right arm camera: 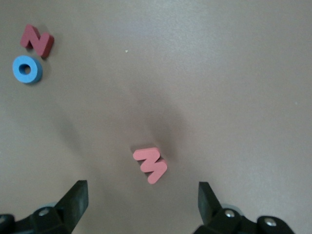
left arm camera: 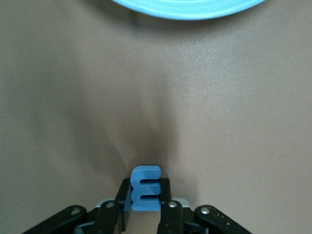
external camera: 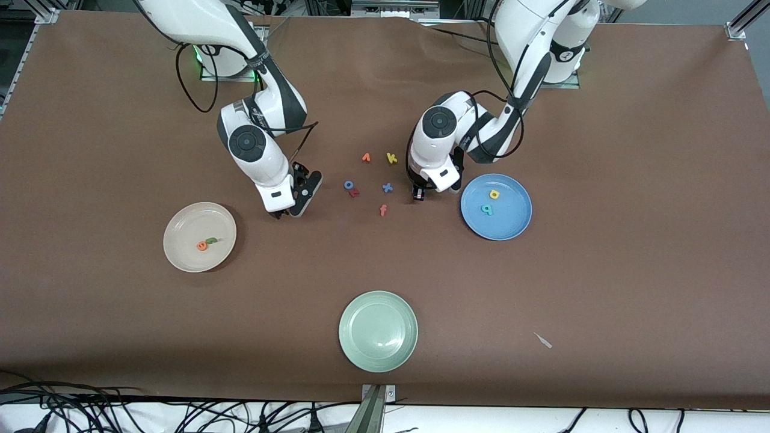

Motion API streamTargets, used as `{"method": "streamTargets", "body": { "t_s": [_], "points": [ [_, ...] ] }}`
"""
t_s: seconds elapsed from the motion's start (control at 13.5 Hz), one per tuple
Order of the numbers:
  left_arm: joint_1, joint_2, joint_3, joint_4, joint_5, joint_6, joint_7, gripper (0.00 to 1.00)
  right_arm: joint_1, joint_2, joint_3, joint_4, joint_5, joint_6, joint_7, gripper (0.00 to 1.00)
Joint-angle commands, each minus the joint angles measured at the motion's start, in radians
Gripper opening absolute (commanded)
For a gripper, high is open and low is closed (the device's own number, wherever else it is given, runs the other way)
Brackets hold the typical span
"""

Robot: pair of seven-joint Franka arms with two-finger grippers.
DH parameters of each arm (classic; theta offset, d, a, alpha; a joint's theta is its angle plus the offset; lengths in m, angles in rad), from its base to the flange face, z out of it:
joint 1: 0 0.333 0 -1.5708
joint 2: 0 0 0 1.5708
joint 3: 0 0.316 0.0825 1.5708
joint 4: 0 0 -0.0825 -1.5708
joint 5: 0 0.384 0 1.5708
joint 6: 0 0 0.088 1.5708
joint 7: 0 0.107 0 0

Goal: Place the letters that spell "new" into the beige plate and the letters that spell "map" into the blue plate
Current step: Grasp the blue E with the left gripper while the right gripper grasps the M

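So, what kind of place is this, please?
Most likely a robotics lab bench set up for recording. Two white arms are bolted along one edge of a table covered in brown paper, loose cables trail along the edge nearest the front camera, and the props are foam letters and three plastic plates, such as the blue plate.

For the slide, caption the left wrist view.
Left gripper shut on the blue "m" on the brown table, the blue plate just ahead.

A robotics lab bench

Two white robot arms are bolted at one edge of a table covered in brown sheeting, framed by aluminium rails, with loose black cables trailing along the edge nearest the front camera (nothing homely here).
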Motion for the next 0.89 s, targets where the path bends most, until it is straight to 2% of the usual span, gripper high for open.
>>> {"method": "streamTargets", "body": {
  "t_s": [0.0,0.22,0.44,0.59,0.67,0.74,0.81],
  "points": [
    [-0.004,-0.009,0.001,0.016,-0.010,0.005,0.013,0.06,-0.001,0.006,0.004,-0.017,-0.012,0.059,-0.121,1.00],
    [0.025,-0.072,0.005,0.026,0.002,-0.032,0.112,0.06,0.001,0.045,0.005,-0.016,-0.011,0.114,-0.186,1.00],
    [0.087,-0.127,0.003,0.039,0.002,-0.157,0.288,0.06,0.001,0.051,0.005,-0.017,-0.012,0.113,-0.192,1.00],
    [0.119,-0.149,0.003,0.076,0.002,-0.287,0.454,0.06,0.001,0.052,0.005,-0.017,-0.012,0.110,-0.197,0.98],
    [0.148,-0.161,0.005,0.093,0.002,-0.352,0.549,0.06,0.001,0.052,0.005,-0.017,-0.012,0.108,-0.197,0.90],
    [0.171,-0.169,0.005,0.105,0.002,-0.412,0.645,0.06,0.001,0.052,0.005,-0.016,-0.012,0.108,-0.194,0.71],
    [0.191,-0.177,0.005,0.107,0.002,-0.450,0.730,0.06,0.001,0.057,0.005,-0.016,-0.012,0.108,-0.195,0.65]
  ]
}}
